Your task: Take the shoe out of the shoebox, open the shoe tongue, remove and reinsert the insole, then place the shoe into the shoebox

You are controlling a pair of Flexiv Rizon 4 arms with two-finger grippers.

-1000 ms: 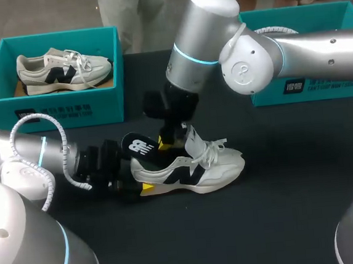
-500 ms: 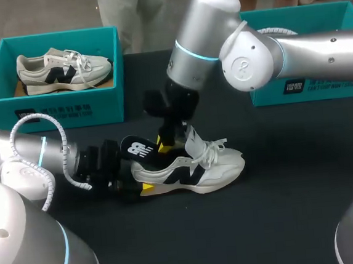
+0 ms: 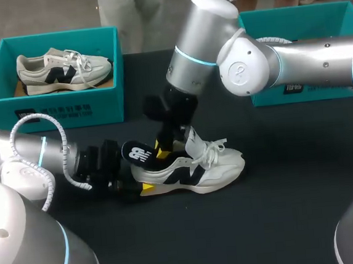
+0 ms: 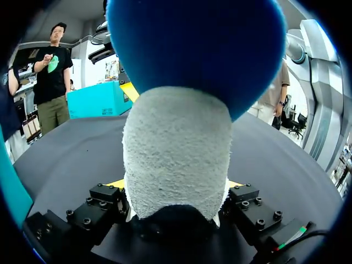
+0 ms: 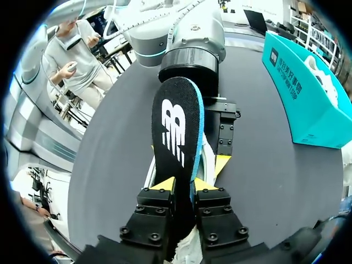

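- Currently the shoe (image 3: 195, 166), pale grey-white with a dark side emblem, stands on its sole near the middle of the black table (image 3: 283, 215). Its toe points toward the right arm's side and its laces are loose.
- Insole (image 3: 140, 152): black top with a white logo, blue underside. It slants up and back out of the shoe's opening, with its heel end raised over the shoe's heel. How far the front end sits inside cannot be told.
- Right gripper (image 3: 162, 147) comes down from above the shoe's opening. In the right wrist view its yellow fingertips (image 5: 165, 184) pinch the insole (image 5: 177, 129) from both sides near its forward part.
- Left gripper (image 3: 141, 184) lies low at table level, behind the shoe. In the left wrist view the grey suede heel fills the gap, and the fingers are clamped on it from either side.
- Left shoebox (image 3: 50, 106), teal, stands at the far left of the table and holds a second shoe (image 3: 63, 69) of the same kind.
- Right shoebox (image 3: 321, 91), teal, stands at the far right, partly behind the right arm; its inside is only partly visible.
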